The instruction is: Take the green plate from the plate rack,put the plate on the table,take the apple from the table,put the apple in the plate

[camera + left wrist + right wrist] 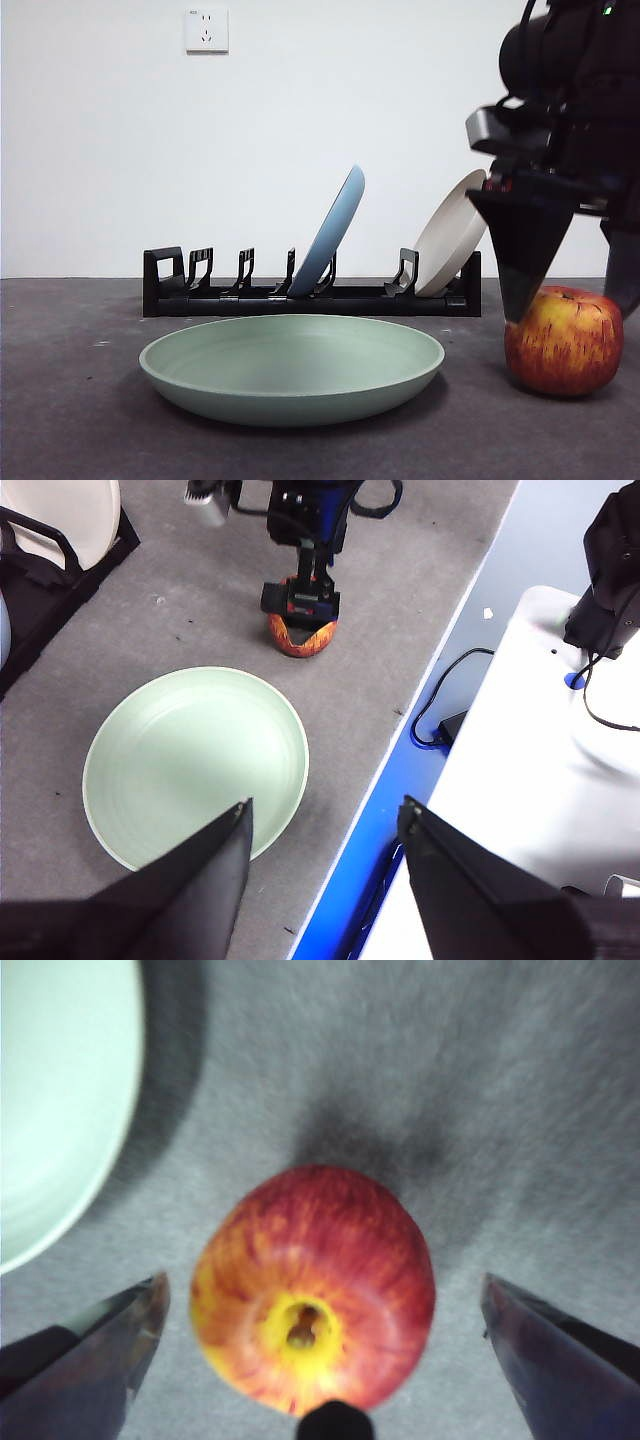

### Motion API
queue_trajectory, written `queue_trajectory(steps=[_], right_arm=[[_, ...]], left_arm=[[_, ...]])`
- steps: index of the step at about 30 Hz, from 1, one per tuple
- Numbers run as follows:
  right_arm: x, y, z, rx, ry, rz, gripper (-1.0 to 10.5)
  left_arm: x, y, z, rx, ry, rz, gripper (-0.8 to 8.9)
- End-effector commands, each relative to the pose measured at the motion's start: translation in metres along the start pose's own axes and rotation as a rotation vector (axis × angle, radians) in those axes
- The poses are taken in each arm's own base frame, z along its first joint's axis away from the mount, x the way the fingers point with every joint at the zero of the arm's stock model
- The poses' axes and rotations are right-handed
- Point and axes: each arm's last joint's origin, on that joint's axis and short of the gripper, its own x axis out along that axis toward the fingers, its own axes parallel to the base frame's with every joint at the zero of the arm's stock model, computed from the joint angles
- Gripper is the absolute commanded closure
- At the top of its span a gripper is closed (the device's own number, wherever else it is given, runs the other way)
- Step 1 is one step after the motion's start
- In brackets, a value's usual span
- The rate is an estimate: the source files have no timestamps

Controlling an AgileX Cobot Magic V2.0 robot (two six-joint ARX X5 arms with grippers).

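Red apple (313,1288) between spread right pincer (322,1300) jaws, beside green plate (291,367)

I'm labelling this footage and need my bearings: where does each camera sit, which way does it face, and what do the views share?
Front view: low at table height, looking level across the green plate to the plate rack; the right gripper descends around the apple.
Left wrist view: high, looking down past the open left gripper at plate, apple and right arm.
Right wrist view: straight down on the apple, jaws open either side.
Shared: all three show the apple and green plate.
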Motion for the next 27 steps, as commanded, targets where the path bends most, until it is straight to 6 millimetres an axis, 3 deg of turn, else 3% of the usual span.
queue_trajectory(steps=[1,6,21,27], right_arm=[[0.0083,0.0014,0.0017,0.004,0.029,-0.009,3.1],[0.0152,0.0037,0.0027,0.004,0.054,-0.014,3.3],[0.0153,0.0042,0.0015,0.035,0.066,-0.007,9.7],[0.0098,0.0048,0.0005,0.033,0.051,-0.011,9.6]], left_arm=[[-0.0007,-0.0002,0.0004,-0.006,-0.004,-0.002,5.62],[-0.0007,-0.0002,0.0004,-0.006,-0.004,0.0,5.62],[-0.0007,-0.0002,0.0004,-0.006,-0.004,0.0,5.62],[-0.0007,-0.0002,0.0003,-0.005,-0.004,0.0,5.62]])
